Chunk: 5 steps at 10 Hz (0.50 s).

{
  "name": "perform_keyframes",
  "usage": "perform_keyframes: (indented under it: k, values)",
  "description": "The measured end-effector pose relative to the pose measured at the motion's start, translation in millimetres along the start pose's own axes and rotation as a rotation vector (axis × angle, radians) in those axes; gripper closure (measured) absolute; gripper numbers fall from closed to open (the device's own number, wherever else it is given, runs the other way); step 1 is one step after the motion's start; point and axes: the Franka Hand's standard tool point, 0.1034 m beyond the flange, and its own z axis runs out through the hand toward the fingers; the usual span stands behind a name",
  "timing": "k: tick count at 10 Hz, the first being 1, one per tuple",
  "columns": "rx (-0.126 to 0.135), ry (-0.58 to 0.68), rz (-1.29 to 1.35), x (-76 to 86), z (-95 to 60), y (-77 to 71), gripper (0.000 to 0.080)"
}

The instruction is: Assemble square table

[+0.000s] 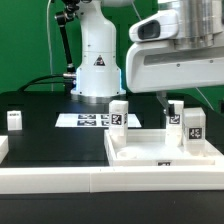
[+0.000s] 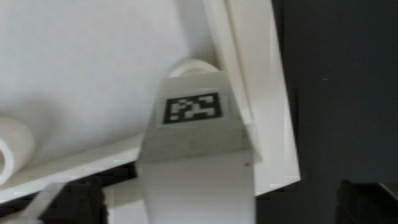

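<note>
The square table's top (image 1: pixel 150 152) is a white tray with a raised rim at the front of the exterior view's right. Three tagged white legs (image 1: pixel 119 113) (image 1: pixel 176 113) (image 1: pixel 192 125) stand on or by it, and another leg (image 1: pixel 15 120) lies apart at the left. My gripper (image 1: pixel 172 96) hangs over the front right leg. In the wrist view that leg (image 2: pixel 192 130) runs between my dark fingers (image 2: pixel 71 205), beside the tray's rim (image 2: pixel 240 60). The gripper (image 2: pixel 214 208) is open, and both fingers stand off the leg.
The robot's white base (image 1: pixel 98 65) stands at the back centre. The marker board (image 1: pixel 88 120) lies flat on the black table in front of it. A long white rail (image 1: pixel 60 182) borders the near edge. A rounded white part (image 2: pixel 9 145) shows on the tray's floor.
</note>
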Motion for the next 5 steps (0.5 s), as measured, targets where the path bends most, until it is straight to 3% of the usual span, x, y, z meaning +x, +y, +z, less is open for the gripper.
perform_keyframes:
  k: [3,5]
  values:
    - [-0.009,0.008,-0.01,4.0,6.3,10.6,0.0151]
    - [-0.013,0.008,0.001,3.3,6.5,8.6,0.0151]
